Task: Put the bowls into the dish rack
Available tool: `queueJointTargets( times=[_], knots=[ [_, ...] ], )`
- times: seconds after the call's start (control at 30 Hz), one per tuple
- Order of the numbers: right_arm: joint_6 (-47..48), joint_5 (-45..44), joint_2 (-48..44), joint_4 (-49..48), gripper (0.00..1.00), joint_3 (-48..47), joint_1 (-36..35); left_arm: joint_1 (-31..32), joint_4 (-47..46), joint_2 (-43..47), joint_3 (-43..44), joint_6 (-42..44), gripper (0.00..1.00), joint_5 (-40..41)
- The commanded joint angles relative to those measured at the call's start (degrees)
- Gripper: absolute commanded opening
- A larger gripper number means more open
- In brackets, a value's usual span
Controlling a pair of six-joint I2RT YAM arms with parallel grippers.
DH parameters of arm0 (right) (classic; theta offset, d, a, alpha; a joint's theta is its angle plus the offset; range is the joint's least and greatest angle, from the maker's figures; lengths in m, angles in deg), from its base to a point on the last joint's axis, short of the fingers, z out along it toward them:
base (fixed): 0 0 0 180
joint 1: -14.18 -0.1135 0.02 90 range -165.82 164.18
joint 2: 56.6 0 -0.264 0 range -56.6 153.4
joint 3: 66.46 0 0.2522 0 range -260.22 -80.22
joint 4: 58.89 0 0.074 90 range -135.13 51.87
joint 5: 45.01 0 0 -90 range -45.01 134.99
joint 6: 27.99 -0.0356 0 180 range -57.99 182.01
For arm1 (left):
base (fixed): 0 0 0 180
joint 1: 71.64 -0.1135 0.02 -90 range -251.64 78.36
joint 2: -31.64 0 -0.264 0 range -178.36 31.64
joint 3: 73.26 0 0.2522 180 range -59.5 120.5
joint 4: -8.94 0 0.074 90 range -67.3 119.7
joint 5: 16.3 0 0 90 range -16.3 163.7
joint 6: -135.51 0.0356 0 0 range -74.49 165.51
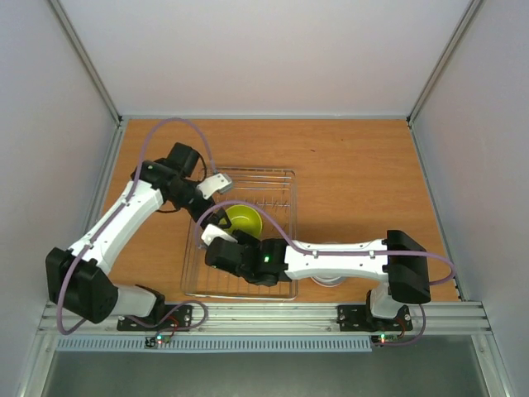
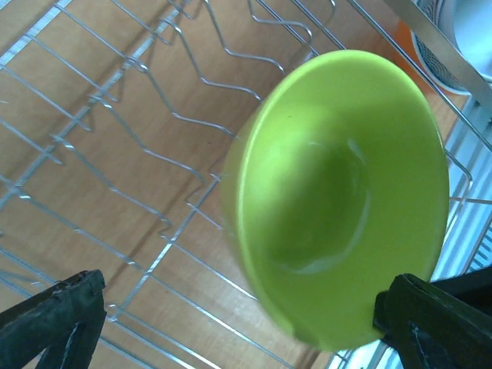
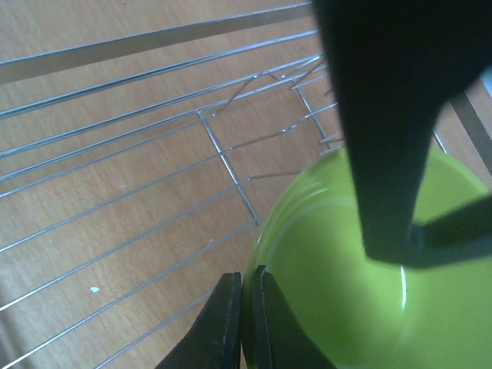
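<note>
The yellow-green bowl point(image 1: 245, 219) is held with its mouth mostly up over the silver wire dish rack point(image 1: 281, 178), near the middle. My right gripper point(image 1: 217, 235) is shut on its rim; in the right wrist view the fingertips point(image 3: 229, 319) pinch the bowl's edge point(image 3: 338, 307). My left gripper point(image 1: 216, 184) is open just behind and left of the bowl. In the left wrist view point(image 2: 238, 296) its fingers stand wide apart with the bowl point(image 2: 338, 192) between them, close to the right finger point(image 2: 430, 327). The other bowls are mostly hidden.
A stack of bowls point(image 1: 331, 279) sits right of the rack under my right arm; the left wrist view shows a pale one point(image 2: 469, 31) and an orange edge point(image 2: 403, 50). The rack's upright wire dividers point(image 2: 231, 54) rise behind the bowl.
</note>
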Motion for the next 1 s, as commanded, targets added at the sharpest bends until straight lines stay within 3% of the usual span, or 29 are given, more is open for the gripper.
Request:
queueJointTargets(
  times=[0.0,0.27,0.53,0.97],
  knots=[
    [1.3,-3.7,0.0,-3.1,0.01,-2.1,-1.1,3.5,-1.6,-2.7,-1.5,-2.6,0.99,1.1],
    [1.7,-6.4,-0.6,-3.3,0.02,-1.5,-2.1,5.5,-3.9,-6.0,-2.5,-3.7,0.99,3.4],
    [0.2,-7.4,-3.0,-7.1,0.09,2.1,-2.1,5.5,-7.2,-0.9,-5.1,-4.5,0.99,3.2],
    [-1.0,-8.1,-6.2,-8.6,0.11,5.1,-2.0,5.5,-7.0,0.8,-6.5,-3.0,0.99,2.2]
  ],
)
